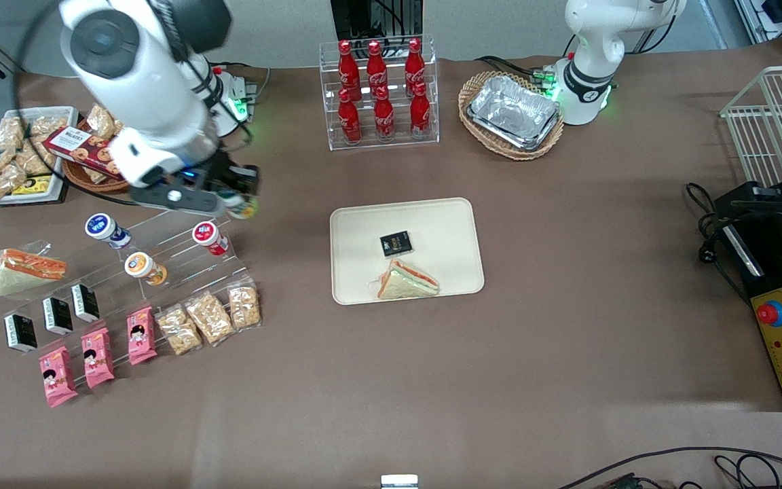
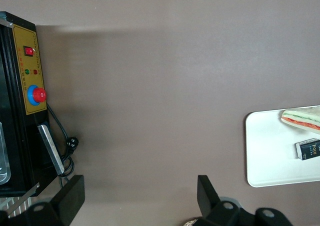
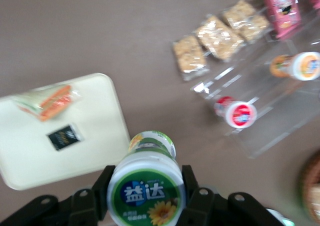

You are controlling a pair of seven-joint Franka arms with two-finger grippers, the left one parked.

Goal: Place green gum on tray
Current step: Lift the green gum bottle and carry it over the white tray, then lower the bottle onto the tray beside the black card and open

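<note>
My right gripper (image 3: 146,186) is shut on the green gum (image 3: 147,186), a small white bottle with a green-rimmed lid, and holds it in the air. In the front view the gripper (image 1: 236,202) with the green gum (image 1: 241,206) hangs above the upper edge of the clear stepped stand (image 1: 160,258), toward the working arm's end of the table. The cream-beige tray (image 1: 432,224) lies flat at the table's middle, apart from the gripper; it carries a wrapped sandwich (image 1: 406,280) and a small black packet (image 1: 396,243). The tray (image 3: 95,131) also shows in the right wrist view.
On the stand lie blue-lidded (image 1: 104,227), orange-lidded (image 1: 141,265) and red-lidded (image 1: 210,237) bottles, snack packets (image 1: 209,318) and pink packets (image 1: 98,356). A rack of red cola bottles (image 1: 381,95) and a basket of foil trays (image 1: 512,114) stand farther from the camera. A black control box (image 1: 781,339) is at the parked arm's end.
</note>
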